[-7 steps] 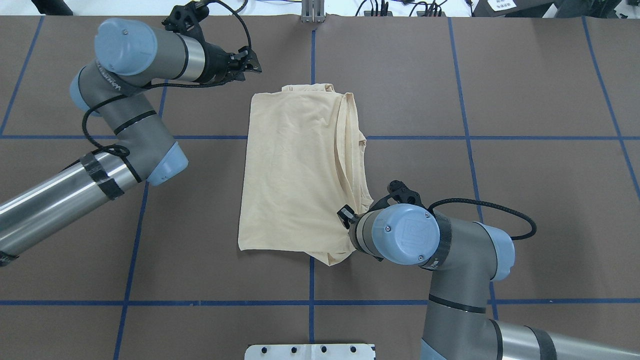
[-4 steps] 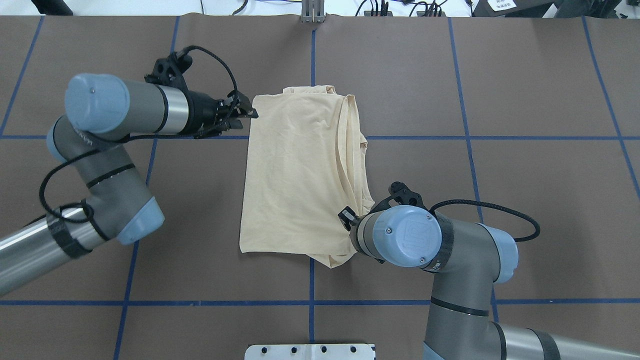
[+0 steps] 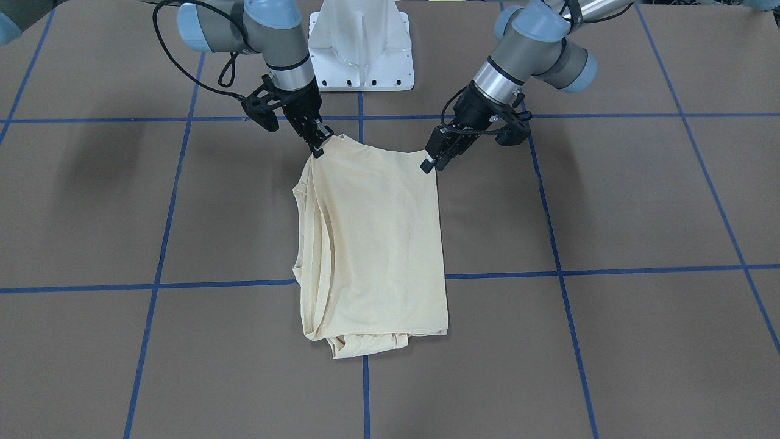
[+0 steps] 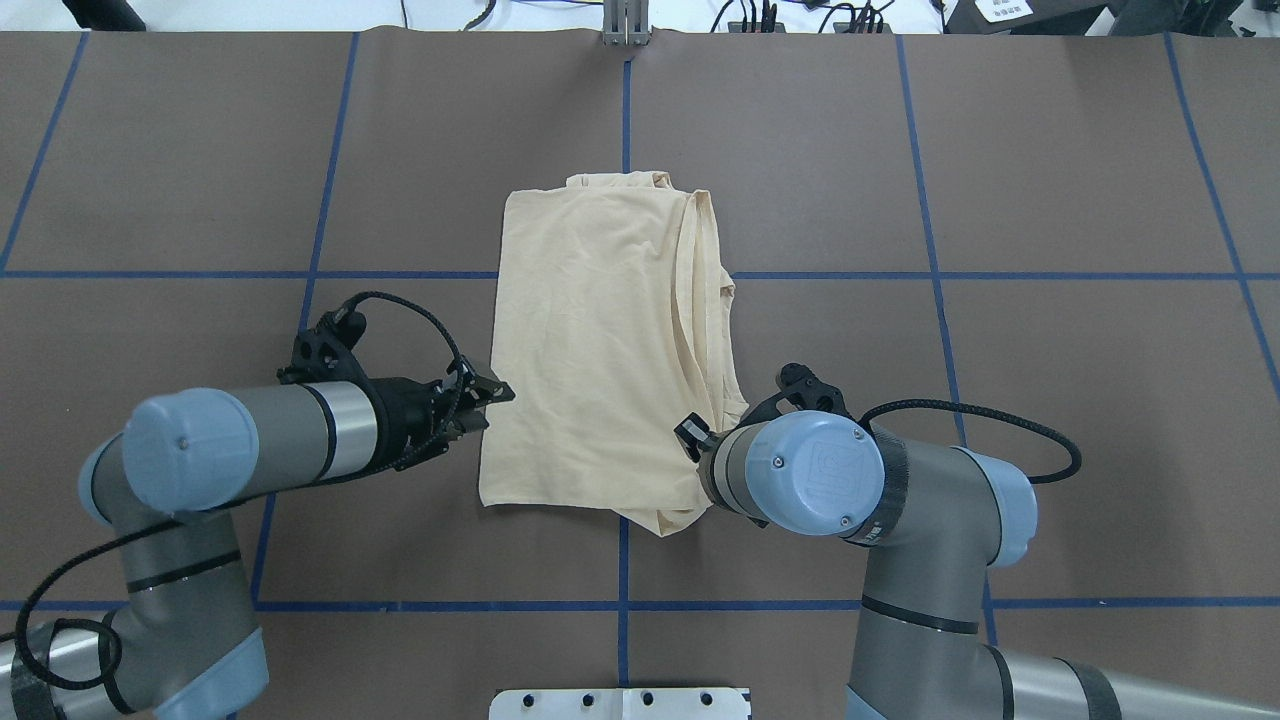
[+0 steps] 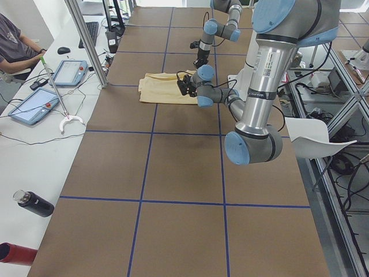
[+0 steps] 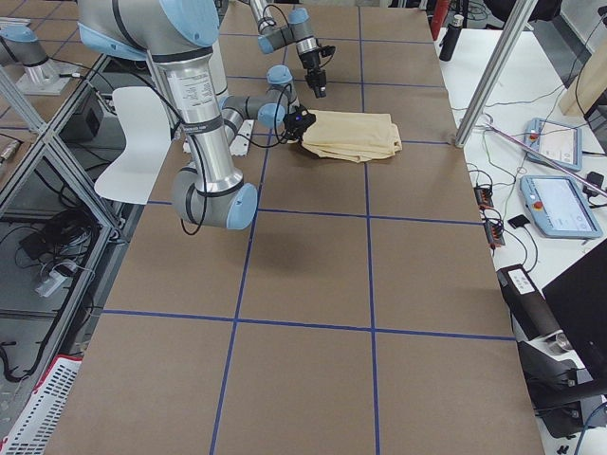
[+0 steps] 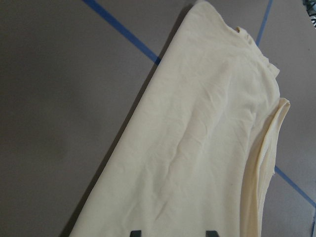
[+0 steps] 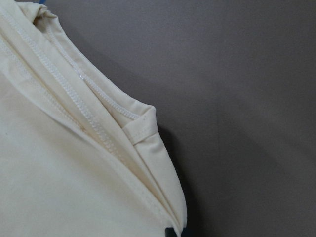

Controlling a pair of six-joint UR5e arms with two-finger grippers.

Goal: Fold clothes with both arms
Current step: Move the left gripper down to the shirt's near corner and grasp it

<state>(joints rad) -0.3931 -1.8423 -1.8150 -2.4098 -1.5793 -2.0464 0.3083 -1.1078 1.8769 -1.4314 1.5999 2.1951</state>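
Observation:
The cream-yellow shirt (image 4: pixel 600 340) lies folded into a long rectangle on the brown table, plain side up; no print or label shows. My left gripper (image 4: pixel 495 400) is open at the shirt's left edge near its near-left corner, as the front view (image 3: pixel 428 164) also shows. The left wrist view shows the shirt (image 7: pixel 207 148) beyond two parted fingertips (image 7: pixel 136 232). My right gripper (image 3: pixel 318 149) is shut on the shirt's near-right corner, which is slightly raised. In the overhead view it is hidden under its own wrist (image 4: pixel 800 470). The right wrist view shows layered hems (image 8: pixel 98 118).
The white pedestal base (image 3: pixel 359 55) stands at the near table edge between the arms. Blue tape lines (image 4: pixel 930 275) grid the brown table. A metal post (image 4: pixel 625 25) stands at the far edge. An operator (image 5: pixel 17 46) and tablets (image 5: pixel 34 104) are beyond it.
My left arm has swung from the shirt's far-left corner back along its left edge to the near-left corner. The right arm and the shirt have not moved.

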